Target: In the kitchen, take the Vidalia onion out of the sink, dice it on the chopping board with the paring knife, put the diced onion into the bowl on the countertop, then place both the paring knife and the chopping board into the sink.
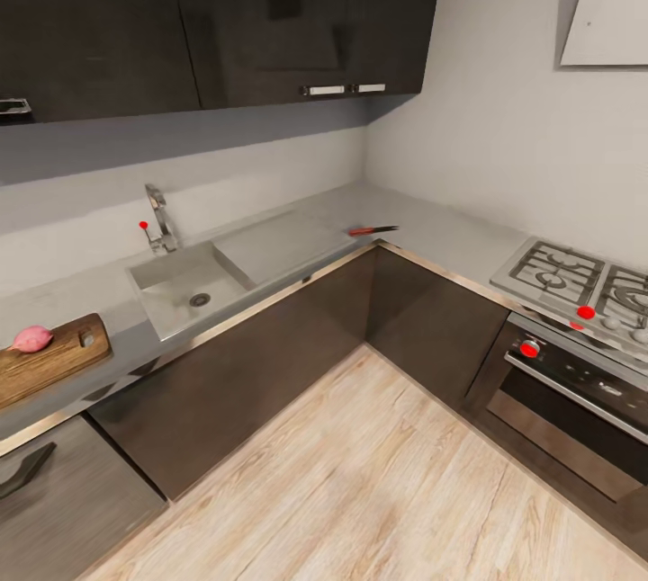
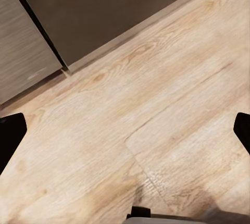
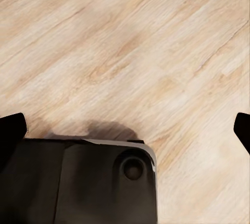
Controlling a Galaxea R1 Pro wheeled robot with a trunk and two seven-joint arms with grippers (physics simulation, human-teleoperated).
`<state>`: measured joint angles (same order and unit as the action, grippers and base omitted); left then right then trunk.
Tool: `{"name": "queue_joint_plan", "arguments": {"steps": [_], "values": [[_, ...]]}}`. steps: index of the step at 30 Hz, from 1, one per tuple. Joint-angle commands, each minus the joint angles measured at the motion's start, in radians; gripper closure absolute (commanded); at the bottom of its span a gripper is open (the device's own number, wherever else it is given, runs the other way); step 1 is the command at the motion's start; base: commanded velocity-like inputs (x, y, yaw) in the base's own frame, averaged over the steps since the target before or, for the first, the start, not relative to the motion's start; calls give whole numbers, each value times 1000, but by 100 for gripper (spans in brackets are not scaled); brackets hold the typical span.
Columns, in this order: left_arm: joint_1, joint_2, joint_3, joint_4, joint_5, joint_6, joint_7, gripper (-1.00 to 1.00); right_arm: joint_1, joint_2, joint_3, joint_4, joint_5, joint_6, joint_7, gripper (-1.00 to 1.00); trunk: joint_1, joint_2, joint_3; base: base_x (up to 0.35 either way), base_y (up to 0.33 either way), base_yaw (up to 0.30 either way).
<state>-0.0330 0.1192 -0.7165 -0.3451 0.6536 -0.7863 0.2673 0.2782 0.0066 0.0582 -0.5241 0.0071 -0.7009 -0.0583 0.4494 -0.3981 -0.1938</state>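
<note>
- Head view: one pink onion (image 1: pixel 32 338) lies on one dark brown wooden chopping board (image 1: pixel 54 361) at nine o'clock on the grey worktop (image 1: pixel 432 235); one steel sink (image 1: pixel 184 286) beside it; one red-handled paring knife (image 1: pixel 373 229) near the corner, at one o'clock.
- Left wrist view: two black fingers (image 2: pixel 10 135) spread wide, holding nothing, above the light wood floor (image 2: pixel 156 130).
- Right wrist view: two fingers (image 3: pixel 10 130) likewise apart, unladen; one dark robot base (image 3: pixel 78 182) at six o'clock.

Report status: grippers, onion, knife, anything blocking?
Both grippers open, empty, over wood floor. Onion on chopping board, left of sink. Paring knife on countertop by corner. Nothing in the way.
</note>
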Motion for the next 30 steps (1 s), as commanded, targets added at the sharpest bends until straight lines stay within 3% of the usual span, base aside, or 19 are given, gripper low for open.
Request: {"name": "queue_joint_plan", "arguments": {"steps": [1,8,15,16,21,30], "values": [[-1,1,-9,-1,3,-2,9,-100,0,0,3,-7,1,5,0,-100,1,-2,-2,0,0,0],[-1,0,-8,0,3,-2,9,-100,-1,0,3,-47,2,45,39,-100,1,-2,-2,0,0,0],[-1,0,-8,0,3,-2,9,-100,-9,1,3,-86,2,84,19,-100,1,-2,-2,0,0,0],[-1,0,-8,0,3,-2,9,-100,-16,1,3,-653,2,606,18,-100,1,-2,-2,0,0,0],[-1,0,-9,0,3,-2,9,-100,-79,3,3,-702,1,701,17,-100,1,-2,-2,0,0,0],[-1,0,-9,0,3,-2,9,-100,-97,5,5,-692,-1,712,19,-100,1,-2,-2,0,0,0]]}}
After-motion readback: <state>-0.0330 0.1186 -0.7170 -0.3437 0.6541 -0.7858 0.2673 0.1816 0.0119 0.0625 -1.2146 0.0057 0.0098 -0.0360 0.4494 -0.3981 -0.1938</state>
